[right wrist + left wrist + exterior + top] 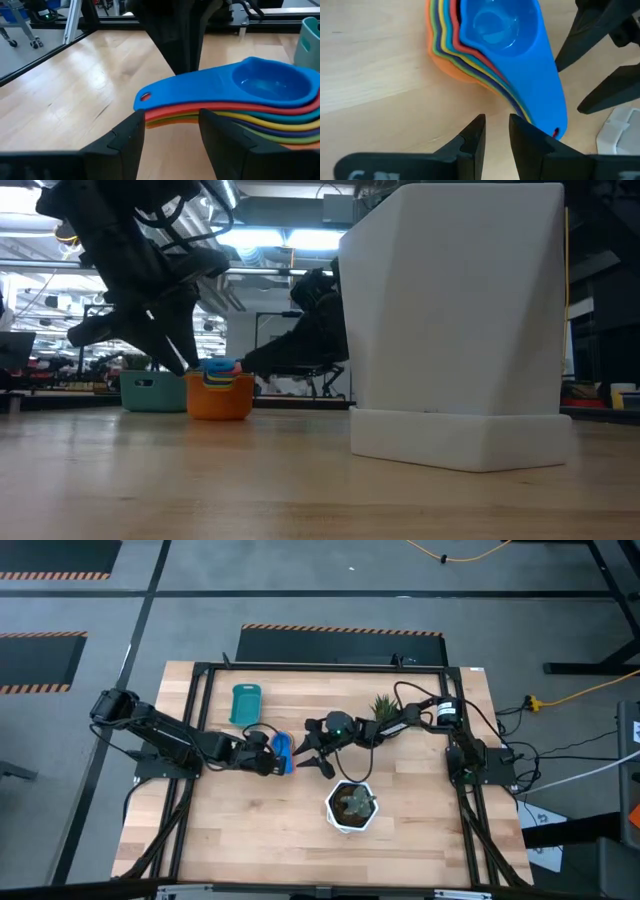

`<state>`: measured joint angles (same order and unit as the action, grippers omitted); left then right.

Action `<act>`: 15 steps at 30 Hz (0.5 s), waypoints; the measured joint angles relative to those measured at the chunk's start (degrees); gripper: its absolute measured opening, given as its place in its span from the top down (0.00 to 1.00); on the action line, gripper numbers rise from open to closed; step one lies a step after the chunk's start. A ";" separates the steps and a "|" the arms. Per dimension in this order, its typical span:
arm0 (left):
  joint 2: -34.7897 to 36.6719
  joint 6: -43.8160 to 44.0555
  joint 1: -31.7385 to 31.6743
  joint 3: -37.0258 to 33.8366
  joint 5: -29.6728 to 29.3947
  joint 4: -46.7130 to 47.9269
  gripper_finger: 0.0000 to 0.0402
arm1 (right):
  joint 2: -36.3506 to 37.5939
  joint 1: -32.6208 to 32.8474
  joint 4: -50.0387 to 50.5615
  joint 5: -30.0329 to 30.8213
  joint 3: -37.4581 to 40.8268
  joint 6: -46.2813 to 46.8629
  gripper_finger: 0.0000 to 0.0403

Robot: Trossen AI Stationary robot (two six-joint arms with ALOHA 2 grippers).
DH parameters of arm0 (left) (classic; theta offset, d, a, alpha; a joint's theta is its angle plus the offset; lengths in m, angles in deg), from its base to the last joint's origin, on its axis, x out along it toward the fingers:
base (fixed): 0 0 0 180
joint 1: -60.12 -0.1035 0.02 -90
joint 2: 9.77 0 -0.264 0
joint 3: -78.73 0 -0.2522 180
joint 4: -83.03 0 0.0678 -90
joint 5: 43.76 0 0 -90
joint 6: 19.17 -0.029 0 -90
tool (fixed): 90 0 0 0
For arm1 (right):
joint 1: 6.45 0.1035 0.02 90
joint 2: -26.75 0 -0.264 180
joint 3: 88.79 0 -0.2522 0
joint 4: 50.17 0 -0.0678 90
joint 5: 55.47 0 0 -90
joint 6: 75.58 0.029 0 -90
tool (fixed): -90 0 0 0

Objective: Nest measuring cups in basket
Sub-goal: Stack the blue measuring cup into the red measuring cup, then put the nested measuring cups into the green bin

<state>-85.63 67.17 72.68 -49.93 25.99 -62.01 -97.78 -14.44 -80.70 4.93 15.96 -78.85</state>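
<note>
Measuring cups [490, 45]: stacked one inside another, light blue on top, then red, teal, yellow, dark blue, green, orange at the base. The stack sits upright on the surface, handles fanned together. Basket [246, 704]: teal, rounded rectangular, standing apart from the stack, holding no cups.

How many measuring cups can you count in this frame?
7 by the colored edges: one nested stack on the table between the two hands, outside the basket. Blue on top, then red, teal, yellow, dark blue, green, orange lowest. Some may be hidden inside the stack.
</note>
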 joint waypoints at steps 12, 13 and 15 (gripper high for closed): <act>2.54 -3.74 0.22 0.00 3.00 5.95 0.80 | 0.00 -1.01 0.00 -0.33 0.04 3.07 0.53; 2.54 -3.61 0.22 0.00 3.16 6.14 0.80 | 0.00 -1.01 0.00 -0.35 0.04 3.06 0.53; 2.54 -3.83 0.22 0.00 3.27 6.13 0.80 | 0.00 -0.96 0.00 -0.39 0.04 3.06 0.53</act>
<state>-83.09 63.34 72.90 -49.93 29.26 -55.88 -97.78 -15.40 -80.70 4.53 16.00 -75.79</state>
